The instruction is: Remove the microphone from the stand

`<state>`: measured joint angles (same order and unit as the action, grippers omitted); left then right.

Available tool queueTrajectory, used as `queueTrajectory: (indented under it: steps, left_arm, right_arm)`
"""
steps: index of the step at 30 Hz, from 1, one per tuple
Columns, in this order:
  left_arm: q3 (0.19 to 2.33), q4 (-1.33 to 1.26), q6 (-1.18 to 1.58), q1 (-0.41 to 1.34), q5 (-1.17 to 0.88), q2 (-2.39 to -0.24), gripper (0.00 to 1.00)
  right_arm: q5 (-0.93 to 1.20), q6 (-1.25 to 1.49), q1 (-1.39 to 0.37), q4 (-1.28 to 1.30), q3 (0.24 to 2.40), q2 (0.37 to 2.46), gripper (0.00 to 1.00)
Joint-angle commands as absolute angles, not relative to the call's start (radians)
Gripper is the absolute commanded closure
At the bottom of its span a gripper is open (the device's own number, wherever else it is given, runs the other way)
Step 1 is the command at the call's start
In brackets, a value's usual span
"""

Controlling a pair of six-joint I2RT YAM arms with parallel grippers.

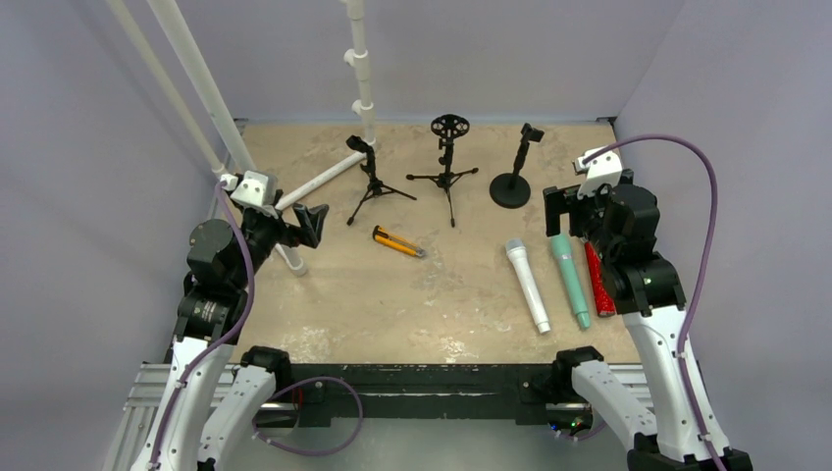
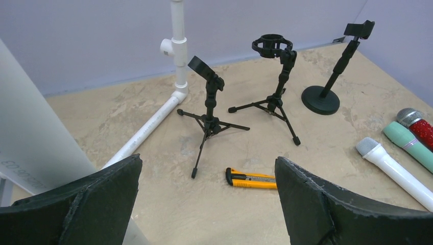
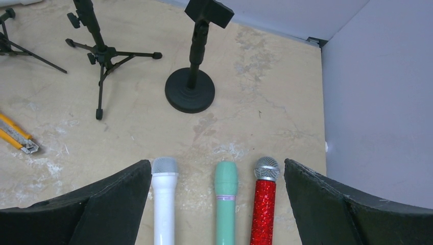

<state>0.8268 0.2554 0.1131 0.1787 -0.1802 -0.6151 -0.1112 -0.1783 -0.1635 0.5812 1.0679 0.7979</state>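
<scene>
Microphones (white point(image 1: 527, 286), green point(image 1: 570, 280), red point(image 1: 598, 280)) lie flat on the worktop point(image 1: 442, 314) at right, long axes near-to-far, heads far. The round-base stand point(image 1: 511, 186) is empty. The right pincer point(image 1: 564, 211), released, hangs above their heads, nearer than the released left pincer point(image 1: 306, 224).

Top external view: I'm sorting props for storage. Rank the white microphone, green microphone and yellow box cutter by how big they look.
Largest: the white microphone and the green microphone. They look about equally long, too close to rank.
Smallest: the yellow box cutter, clearly shorter than either.
</scene>
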Motion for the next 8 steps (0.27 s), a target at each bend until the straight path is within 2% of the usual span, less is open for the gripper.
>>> queueTrajectory:
  steps: [1, 8]
  left_arm:
    - [0.853, 0.229, 0.111, 0.162, -0.142, -0.626, 0.0]
    - [0.857, 0.236, 0.107, 0.16, -0.143, -0.626, 0.0]
  right_arm:
    - [-0.099, -0.187, -0.162, 0.573, 1.098, 0.792, 0.01]
    - [-0.096, -0.184, -0.163, 0.567, 1.087, 0.79, 0.01]
